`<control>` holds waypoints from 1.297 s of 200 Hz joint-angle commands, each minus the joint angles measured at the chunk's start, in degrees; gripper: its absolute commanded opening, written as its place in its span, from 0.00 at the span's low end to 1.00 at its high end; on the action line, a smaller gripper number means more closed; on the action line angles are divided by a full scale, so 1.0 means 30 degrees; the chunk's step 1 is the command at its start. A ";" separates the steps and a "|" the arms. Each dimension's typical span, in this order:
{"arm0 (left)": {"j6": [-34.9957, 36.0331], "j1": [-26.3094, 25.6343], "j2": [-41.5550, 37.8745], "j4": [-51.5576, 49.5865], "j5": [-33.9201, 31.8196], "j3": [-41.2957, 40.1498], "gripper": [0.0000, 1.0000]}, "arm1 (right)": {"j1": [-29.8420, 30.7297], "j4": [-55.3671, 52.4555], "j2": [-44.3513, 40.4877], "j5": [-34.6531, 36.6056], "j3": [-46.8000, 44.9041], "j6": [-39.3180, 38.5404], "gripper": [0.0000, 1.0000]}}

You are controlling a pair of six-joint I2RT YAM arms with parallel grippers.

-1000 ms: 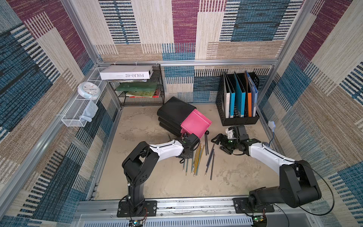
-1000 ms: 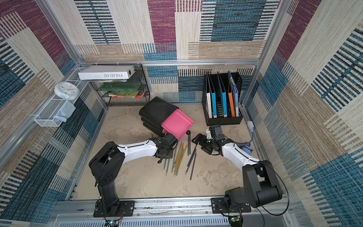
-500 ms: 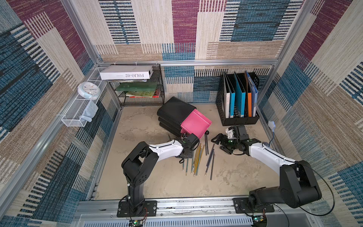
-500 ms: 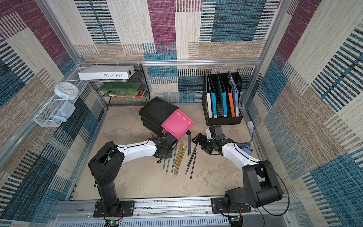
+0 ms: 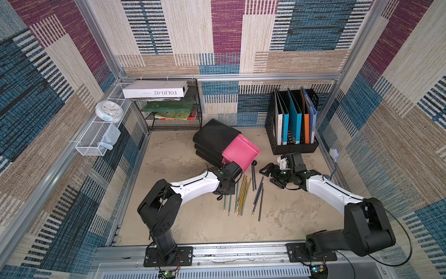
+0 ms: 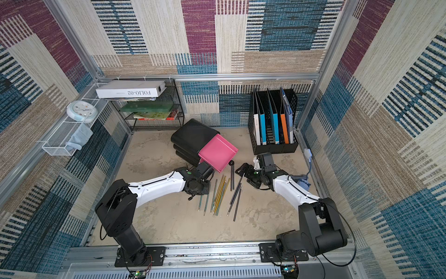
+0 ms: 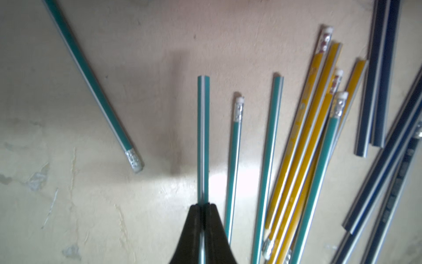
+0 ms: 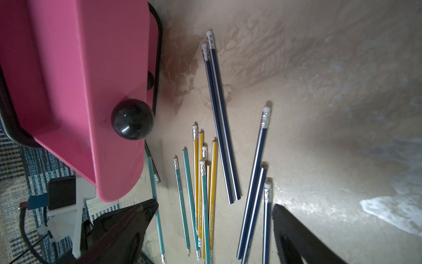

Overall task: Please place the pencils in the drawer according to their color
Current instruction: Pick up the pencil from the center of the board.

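Several pencils lie fanned on the table in front of the open pink drawer (image 5: 241, 152): teal ones (image 5: 229, 203), yellow ones (image 5: 243, 193) and navy ones (image 5: 258, 195). In the left wrist view my left gripper (image 7: 203, 205) is shut on one teal pencil (image 7: 203, 137), which runs straight out from between the jaws. More teal pencils (image 7: 235, 160), yellow ones (image 7: 303, 137) and navy ones (image 7: 376, 91) lie beside it. My right gripper (image 5: 269, 175) hovers open just right of the navy pencils, holding nothing. Its wrist view shows the drawer (image 8: 80, 91) and its black knob (image 8: 132, 118).
The drawer sticks out of a black cabinet (image 5: 214, 137) lying at an angle. Behind stand a black file holder (image 5: 293, 125) and a wire shelf with books (image 5: 173, 108). A white mesh basket (image 5: 96, 135) hangs on the left wall. A white plug (image 5: 333, 153) dangles at the right.
The left gripper's jaws have come fully together on the teal pencil. The left arm has risen a little, and the right gripper stays open.
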 commanded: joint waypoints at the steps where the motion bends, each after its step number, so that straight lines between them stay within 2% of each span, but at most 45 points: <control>1: -0.0105 0.0012 -0.0914 -0.1050 0.0814 -0.0530 0.00 | 0.0016 0.0242 -0.0054 -0.0165 0.0225 0.0072 0.90; 60: -0.0150 -0.0074 -0.4802 -0.1620 0.2522 -0.1674 0.00 | 0.0016 0.0467 0.0007 -0.0533 0.0613 0.0348 0.90; 103: -0.0004 -0.0097 -0.5953 -0.1516 0.2480 0.0059 0.00 | -0.0002 0.0878 -0.0233 -0.1047 0.0755 0.0834 0.90; 163: 0.0450 -0.0076 -0.4175 -0.0674 0.1229 0.4208 0.00 | 0.0016 0.1077 -0.0910 -0.1335 0.0829 0.1038 0.90; 259: 0.1257 0.0041 0.1271 0.1675 -0.2638 0.9856 0.00 | 0.0016 0.1745 -0.0973 -0.1219 0.0608 0.1274 0.90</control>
